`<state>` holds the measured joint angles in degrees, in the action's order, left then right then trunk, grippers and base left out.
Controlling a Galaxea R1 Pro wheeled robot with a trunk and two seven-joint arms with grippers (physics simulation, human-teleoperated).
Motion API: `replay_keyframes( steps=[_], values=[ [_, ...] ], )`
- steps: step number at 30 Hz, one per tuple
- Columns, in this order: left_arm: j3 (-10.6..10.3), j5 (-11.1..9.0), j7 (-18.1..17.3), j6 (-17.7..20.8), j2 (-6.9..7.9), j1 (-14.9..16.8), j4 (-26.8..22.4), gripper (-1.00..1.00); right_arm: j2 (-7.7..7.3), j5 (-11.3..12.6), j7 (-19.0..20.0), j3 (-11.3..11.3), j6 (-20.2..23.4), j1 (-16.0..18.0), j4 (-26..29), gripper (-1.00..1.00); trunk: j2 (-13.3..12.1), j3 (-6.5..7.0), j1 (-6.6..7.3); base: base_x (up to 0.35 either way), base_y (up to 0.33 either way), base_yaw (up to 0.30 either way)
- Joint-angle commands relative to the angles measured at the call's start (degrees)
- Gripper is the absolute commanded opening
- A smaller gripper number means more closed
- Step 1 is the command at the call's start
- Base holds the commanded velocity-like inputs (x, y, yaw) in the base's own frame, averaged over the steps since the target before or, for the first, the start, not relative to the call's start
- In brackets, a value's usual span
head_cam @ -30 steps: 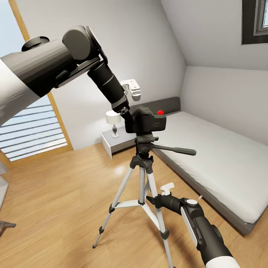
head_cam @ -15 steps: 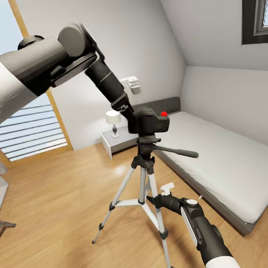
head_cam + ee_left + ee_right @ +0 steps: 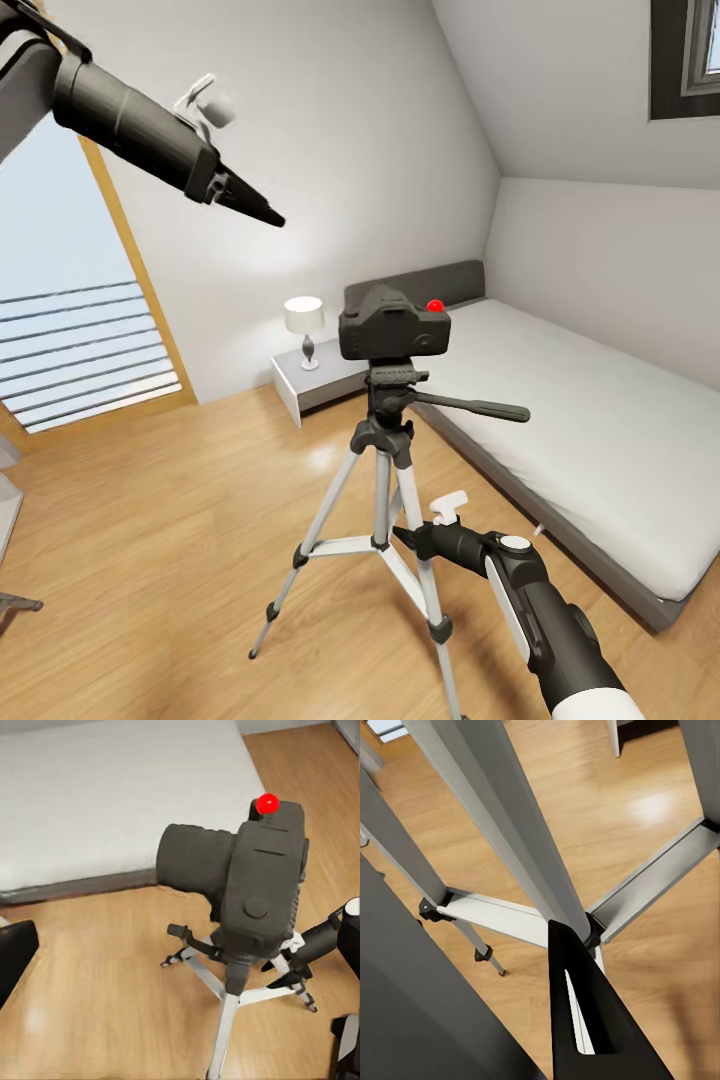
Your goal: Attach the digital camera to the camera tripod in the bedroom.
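Left gripper (image 3: 262,211), upper left of frame, holds nothing — jaw width unclear — well clear of the camera (image 3: 393,326), which sits centre-frame on the tripod (image 3: 385,455); right gripper (image 3: 412,537) steadies a leg.

We can read no text, label, brand, number or sign on anything here; the small black digital camera (image 3: 392,333) with its red button bears no marking we can make out.
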<state>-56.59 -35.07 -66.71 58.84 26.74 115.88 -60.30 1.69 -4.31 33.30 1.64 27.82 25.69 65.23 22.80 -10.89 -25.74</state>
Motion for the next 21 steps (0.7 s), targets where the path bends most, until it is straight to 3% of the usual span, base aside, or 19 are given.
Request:
replay_keyframes(
  steps=[1,7,11,15,18,21],
  values=[
    [-0.05,-0.28,0.61,0.33,0.62,0.13,-0.19,1.00,0.05,-0.28,0.36,-0.06,0.30,0.06,0.07,-1.00,0.12,-0.13,-0.04,0.000,0.000,0.000],
    [-0.10,0.35,5.28,0.26,4.87,0.11,-0.87,1.00,0.07,-0.27,0.34,-0.05,0.30,0.06,0.07,-1.00,0.12,-0.13,-0.04,0.000,0.000,0.000],
    [-0.33,0.00,14.04,0.23,8.40,-0.51,-2.41,1.00,0.07,-0.26,0.30,-0.05,0.30,0.04,0.07,-1.00,0.12,-0.13,-0.04,0.000,0.000,0.000],
    [-0.40,-0.42,20.12,0.23,9.95,-1.85,-2.69,1.00,0.07,-0.28,0.28,-0.05,0.33,0.04,0.07,-1.00,0.12,-0.13,-0.04,0.000,0.000,0.000],
    [-0.50,-0.34,24.83,0.23,10.28,-6.49,-1.80,1.00,0.05,-0.32,0.31,-0.05,0.31,0.04,0.07,-1.00,0.12,-0.13,-0.04,0.000,0.000,0.000],
    [-0.59,-0.13,32.46,0.23,10.02,-14.71,0.77,1.00,0.01,-0.38,0.35,-0.08,0.19,0.04,0.07,-1.00,0.12,-0.13,-0.04,0.000,0.000,0.000]
  ],
)
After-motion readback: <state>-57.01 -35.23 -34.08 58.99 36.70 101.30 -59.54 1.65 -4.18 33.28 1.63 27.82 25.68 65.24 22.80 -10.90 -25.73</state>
